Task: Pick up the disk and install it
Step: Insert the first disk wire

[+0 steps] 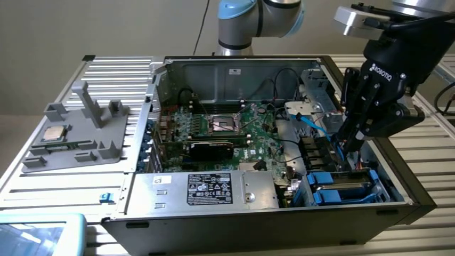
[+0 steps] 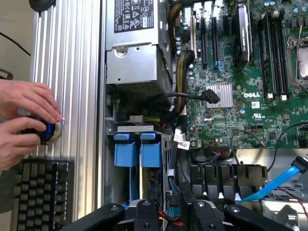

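Observation:
The disk [image 1: 348,185], silver-grey with a blue carrier frame, lies in the drive bay at the case's near corner on the exterior view's right. In the wrist view its blue carrier tabs [image 2: 137,153] stand side by side beside the case wall. My black gripper [image 1: 353,146] hangs just above and behind the bay, pointing down into the case. The gripper [image 2: 176,217] is open: its fingers [image 2: 147,215] stand apart, with only cables seen beyond the gap. It holds nothing and does not touch the disk.
The open computer case [image 1: 398,205] holds a motherboard [image 1: 227,128], a silver power supply [image 1: 206,189] and a blue cable [image 1: 313,125]. A grey fixture with a CPU chip [image 1: 55,133] sits at the exterior view's left. A person's hands [image 2: 24,115] rest on a knob near a keyboard [image 2: 41,192].

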